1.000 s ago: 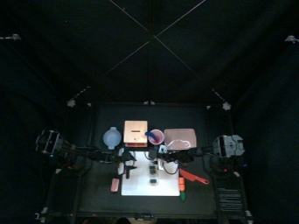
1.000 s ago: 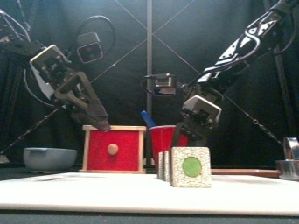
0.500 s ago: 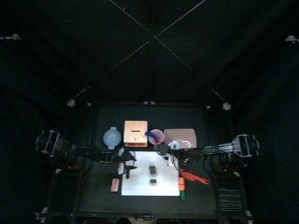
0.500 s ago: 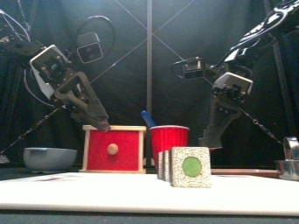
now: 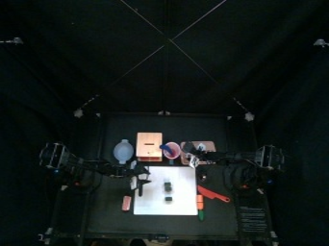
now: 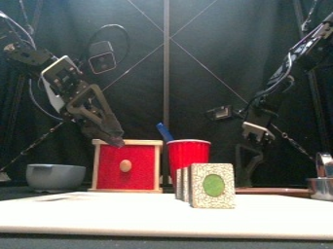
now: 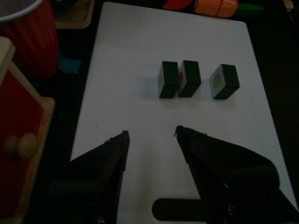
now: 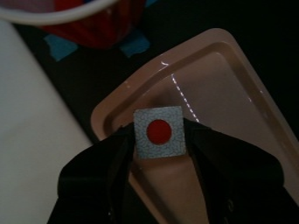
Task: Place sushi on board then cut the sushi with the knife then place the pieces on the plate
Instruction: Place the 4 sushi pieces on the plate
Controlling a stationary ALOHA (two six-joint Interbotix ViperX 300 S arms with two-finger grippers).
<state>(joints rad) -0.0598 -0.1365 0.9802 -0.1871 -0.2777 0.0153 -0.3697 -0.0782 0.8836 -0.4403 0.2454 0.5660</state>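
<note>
1. Right pincer (image 8: 160, 147): clamped on one sushi piece (image 8: 159, 131), gripped at the jaw tips, red-centred face toward the wrist camera.
2. Plate (image 8: 228, 83): pink, directly below this pincer. You cannot tell whether the piece touches it yet. The step in hand, as you may judge it, is that the cutting looks done and the cut pieces are going to the plate. The next move calls for a short descent, then parting the jaws so the piece settles inside the rim, not on it.
3. Red cup (image 8: 82, 22): just beyond the plate from this pincer. Keep clear of it on retreat.
4. Left pincer (image 7: 152, 134): jaws wide, holding nothing, hovering over the white board (image 7: 140, 44).
5. Remaining sushi pieces (image 7: 188, 79): three, upright on the board ahead of the left pincer's tips, two close together and the third a little apart.
6. Wooden box (image 7: 17, 114): off to that pincer's side, beside the board on the counter.
</note>
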